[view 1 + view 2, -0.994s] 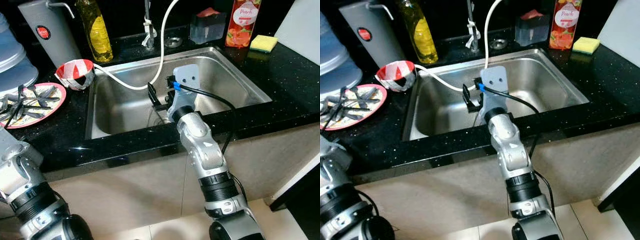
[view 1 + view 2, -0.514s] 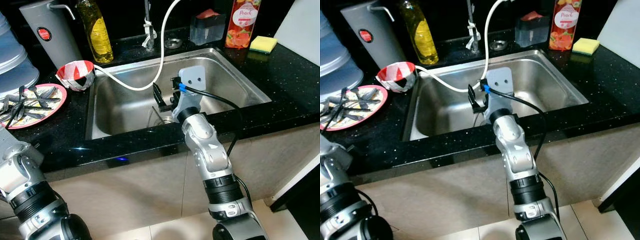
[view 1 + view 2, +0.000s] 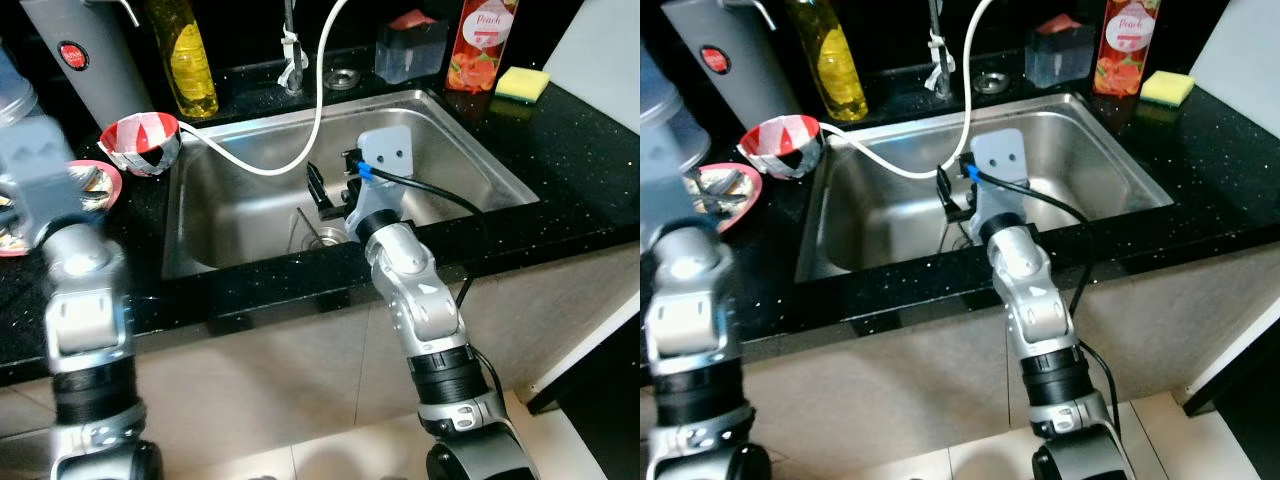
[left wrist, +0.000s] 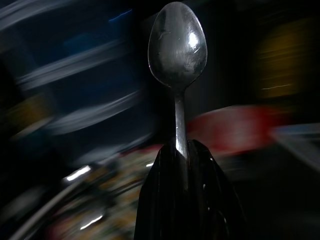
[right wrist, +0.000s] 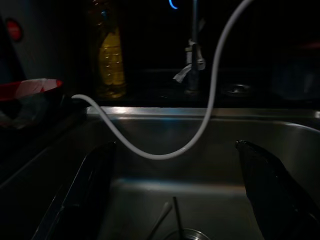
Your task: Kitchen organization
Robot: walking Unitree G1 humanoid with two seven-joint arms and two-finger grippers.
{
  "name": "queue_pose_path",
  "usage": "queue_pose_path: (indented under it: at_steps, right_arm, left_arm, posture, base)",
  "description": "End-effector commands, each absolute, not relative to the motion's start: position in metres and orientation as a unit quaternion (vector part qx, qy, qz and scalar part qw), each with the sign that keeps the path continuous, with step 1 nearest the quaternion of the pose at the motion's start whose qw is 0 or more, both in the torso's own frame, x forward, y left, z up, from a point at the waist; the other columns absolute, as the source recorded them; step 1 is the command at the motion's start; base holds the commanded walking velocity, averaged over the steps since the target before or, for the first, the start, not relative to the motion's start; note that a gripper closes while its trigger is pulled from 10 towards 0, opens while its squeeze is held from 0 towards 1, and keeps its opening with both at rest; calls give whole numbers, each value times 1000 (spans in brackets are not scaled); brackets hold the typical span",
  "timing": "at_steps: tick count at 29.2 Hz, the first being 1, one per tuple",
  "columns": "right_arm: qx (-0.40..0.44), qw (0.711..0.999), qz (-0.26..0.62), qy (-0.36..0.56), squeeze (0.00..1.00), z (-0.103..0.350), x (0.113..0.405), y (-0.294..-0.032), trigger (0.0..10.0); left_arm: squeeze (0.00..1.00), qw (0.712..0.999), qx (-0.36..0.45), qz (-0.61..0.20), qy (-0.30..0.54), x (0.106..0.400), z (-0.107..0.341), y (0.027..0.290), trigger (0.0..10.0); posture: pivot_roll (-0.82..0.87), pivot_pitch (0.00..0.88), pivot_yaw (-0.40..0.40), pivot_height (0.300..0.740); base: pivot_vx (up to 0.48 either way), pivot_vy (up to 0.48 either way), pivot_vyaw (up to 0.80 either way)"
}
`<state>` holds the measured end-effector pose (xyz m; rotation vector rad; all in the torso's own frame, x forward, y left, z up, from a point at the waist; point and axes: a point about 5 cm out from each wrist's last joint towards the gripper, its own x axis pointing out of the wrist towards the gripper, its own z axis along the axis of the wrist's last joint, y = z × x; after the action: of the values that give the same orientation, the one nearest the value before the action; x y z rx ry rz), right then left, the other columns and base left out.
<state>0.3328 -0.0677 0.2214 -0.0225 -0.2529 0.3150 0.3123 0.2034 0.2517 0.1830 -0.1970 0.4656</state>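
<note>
My left gripper is shut on the handle of a metal spoon, whose bowl points away from the wrist. The left arm is raised and blurred in front of the pink plate, which holds several pieces of dark cutlery and is partly hidden by it. My right gripper hangs open above the steel sink, with nothing between its fingers. Thin utensils lie by the drain just below it.
A white hose loops from the faucet across the sink to a red-and-white bowl. Behind stand a yellow bottle, a grey canister, a clear container, a peach bottle and a yellow sponge.
My left arm has swung up from the lower left and now stands in front of the plate. The right gripper has shifted only slightly over the sink.
</note>
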Motion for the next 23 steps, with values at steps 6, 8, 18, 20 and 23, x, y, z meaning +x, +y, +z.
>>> queue_pose_path:
  at_steps: [6, 8, 18, 20, 23]
  right_arm:
    - [-11, 983, 135, -122, 0, 219, 333, -76, 10000]
    - [-10, 983, 134, -123, 0, 219, 334, -77, 10000]
    - [-9, 982, 143, -124, 0, 220, 332, -72, 10000]
    - [-10, 982, 143, -122, 0, 219, 331, -72, 10000]
    - [-9, 982, 145, -119, 0, 216, 331, -71, 10000]
  left_arm:
    - [0, 998, 46, -3, -34, 328, 229, 152, 10000]
    - [1000, 998, 52, -12, -16, 329, 222, 152, 10000]
    - [0, 994, 82, 14, -68, 328, 227, 167, 10000]
    - [0, 993, 89, 21, -77, 327, 229, 168, 10000]
    - [0, 990, 87, 100, -54, 321, 221, 184, 10000]
  posture:
    - [-16, 0, 150, 740]
    - [-14, 0, 147, 740]
    - [-20, 0, 138, 740]
    - [-20, 0, 138, 740]
    - [13, 0, 144, 740]
  base:
    - [0, 0, 0]
    - [0, 0, 0]
    - [0, 0, 0]
    - [0, 0, 0]
    - [0, 0, 0]
